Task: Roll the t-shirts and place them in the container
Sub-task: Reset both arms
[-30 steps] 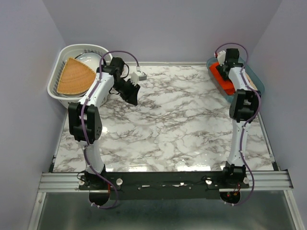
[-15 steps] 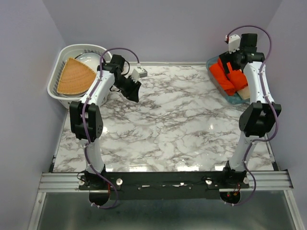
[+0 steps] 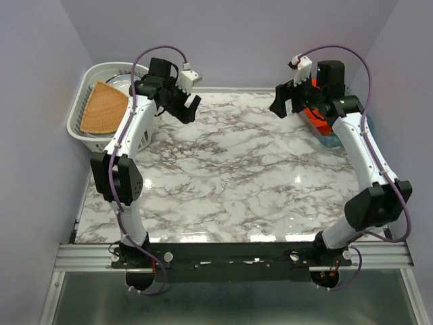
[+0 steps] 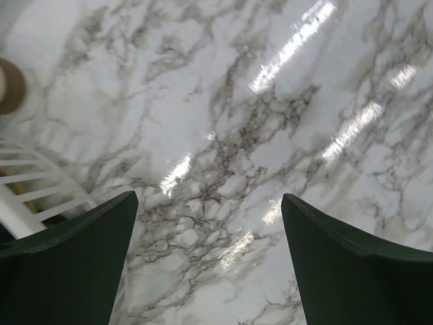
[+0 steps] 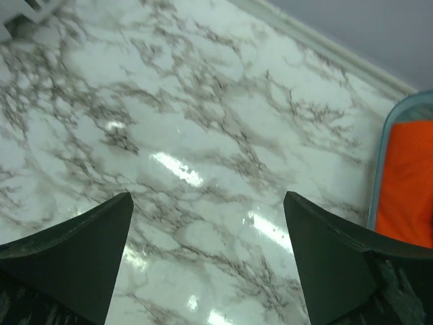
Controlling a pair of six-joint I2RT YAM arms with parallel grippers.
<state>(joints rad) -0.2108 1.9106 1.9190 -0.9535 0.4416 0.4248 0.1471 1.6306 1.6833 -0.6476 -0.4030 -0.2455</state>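
The bright orange-red t-shirts (image 3: 316, 119) lie bunched in a teal bin (image 3: 333, 141) at the back right of the marble table; the right wrist view catches one orange edge (image 5: 406, 183) inside the bin's rim (image 5: 376, 177). My right gripper (image 3: 284, 109) (image 5: 209, 196) hovers open over bare marble just left of that bin, nothing between its fingers. Over the back left of the table my left gripper (image 3: 190, 110) (image 4: 210, 198) is raised, jaws wide apart and empty, with only marble beneath them.
A white slatted basket (image 3: 76, 128) (image 4: 27, 203) stands off the table's back left corner and holds a tan woven fan-shaped piece (image 3: 101, 108). Purple walls close in the back and both sides. The arm bases sit on a rail at the near edge.
The right arm lifted out of the teal bin and swung left over the table, opening wide. The left gripper rose toward the back and opened fully.
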